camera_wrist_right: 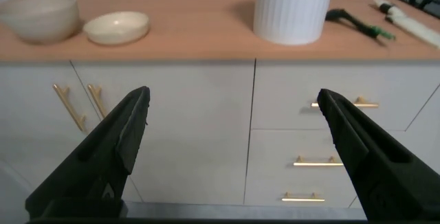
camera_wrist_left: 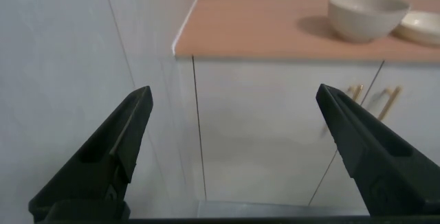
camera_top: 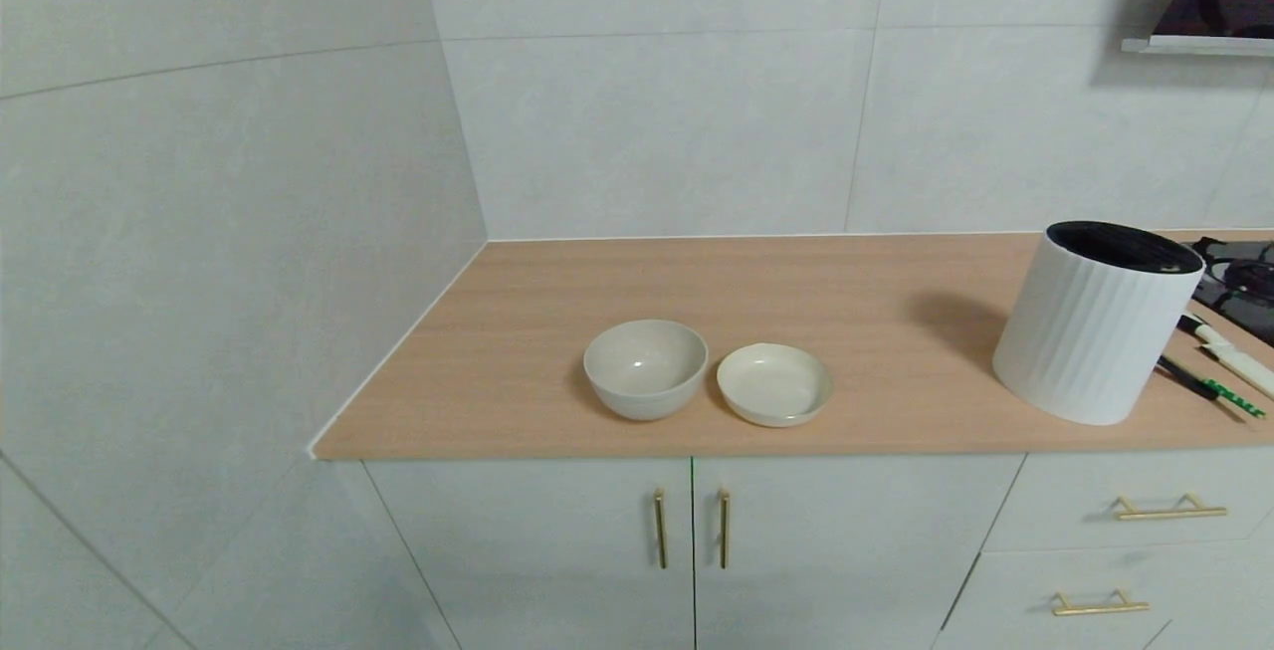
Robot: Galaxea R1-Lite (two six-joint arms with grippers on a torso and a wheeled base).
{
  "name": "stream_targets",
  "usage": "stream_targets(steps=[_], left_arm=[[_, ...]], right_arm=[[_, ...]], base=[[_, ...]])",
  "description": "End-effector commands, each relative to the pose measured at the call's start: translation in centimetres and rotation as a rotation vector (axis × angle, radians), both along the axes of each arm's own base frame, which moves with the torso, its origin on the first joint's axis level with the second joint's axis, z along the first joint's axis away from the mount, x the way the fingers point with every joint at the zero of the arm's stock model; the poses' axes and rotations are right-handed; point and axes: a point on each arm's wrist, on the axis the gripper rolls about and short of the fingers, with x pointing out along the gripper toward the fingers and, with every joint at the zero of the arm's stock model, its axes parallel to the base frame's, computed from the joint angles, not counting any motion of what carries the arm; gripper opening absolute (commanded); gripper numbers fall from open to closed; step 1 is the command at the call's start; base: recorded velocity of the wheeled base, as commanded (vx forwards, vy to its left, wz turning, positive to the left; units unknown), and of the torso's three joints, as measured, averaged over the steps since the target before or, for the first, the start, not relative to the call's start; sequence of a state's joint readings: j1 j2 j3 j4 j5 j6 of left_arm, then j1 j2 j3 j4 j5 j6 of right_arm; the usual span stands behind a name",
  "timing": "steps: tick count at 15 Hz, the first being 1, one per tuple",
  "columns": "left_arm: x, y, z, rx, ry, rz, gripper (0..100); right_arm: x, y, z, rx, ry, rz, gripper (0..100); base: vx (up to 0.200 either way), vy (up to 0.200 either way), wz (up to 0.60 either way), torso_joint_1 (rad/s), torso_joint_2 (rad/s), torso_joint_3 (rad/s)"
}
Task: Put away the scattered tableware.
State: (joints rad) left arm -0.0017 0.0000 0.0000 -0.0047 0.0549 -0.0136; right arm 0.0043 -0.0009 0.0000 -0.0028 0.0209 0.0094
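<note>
A deep cream bowl (camera_top: 645, 367) (camera_wrist_left: 365, 15) (camera_wrist_right: 41, 16) sits near the front edge of the wooden counter (camera_top: 756, 282). Right beside it on its right lies a shallow cream dish (camera_top: 774, 383) (camera_wrist_left: 422, 26) (camera_wrist_right: 117, 27). At the counter's right end lie dark chopsticks with green ends (camera_top: 1206, 387) (camera_wrist_right: 354, 24) and a white-handled utensil (camera_top: 1232, 357) (camera_wrist_right: 405, 22). My left gripper (camera_wrist_left: 234, 141) hangs open below counter height, facing the cabinet front left of the bowls. My right gripper (camera_wrist_right: 234, 145) is open too, low before the cabinets and drawers.
A tall white ribbed holder (camera_top: 1095, 322) (camera_wrist_right: 294, 7) with a dark inside stands on the right of the counter. A stove (camera_top: 1239, 282) lies beyond it. Tiled walls close the left and back. Below are cabinet doors with gold handles (camera_top: 691, 528) and drawers (camera_top: 1145, 511).
</note>
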Motion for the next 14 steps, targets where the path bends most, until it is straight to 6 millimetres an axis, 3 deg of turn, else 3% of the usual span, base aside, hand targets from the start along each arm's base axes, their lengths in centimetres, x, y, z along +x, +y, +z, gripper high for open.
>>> stream_targets(steps=[1, 14], left_arm=[[0.01, 0.0, 0.02, 0.0, 0.0, 0.0, 100], [0.01, 0.0, 0.02, 0.001, 0.0, 0.001, 100]], right_arm=[[0.01, 0.0, 0.01, 0.0, 0.001, 0.001, 100], [0.01, 0.0, 0.01, 0.0, 0.001, 0.001, 100]], base=[[0.0, 0.0, 0.0, -0.246, 0.55, 0.3], [0.0, 0.0, 0.0, -0.215, 0.51, 0.287]])
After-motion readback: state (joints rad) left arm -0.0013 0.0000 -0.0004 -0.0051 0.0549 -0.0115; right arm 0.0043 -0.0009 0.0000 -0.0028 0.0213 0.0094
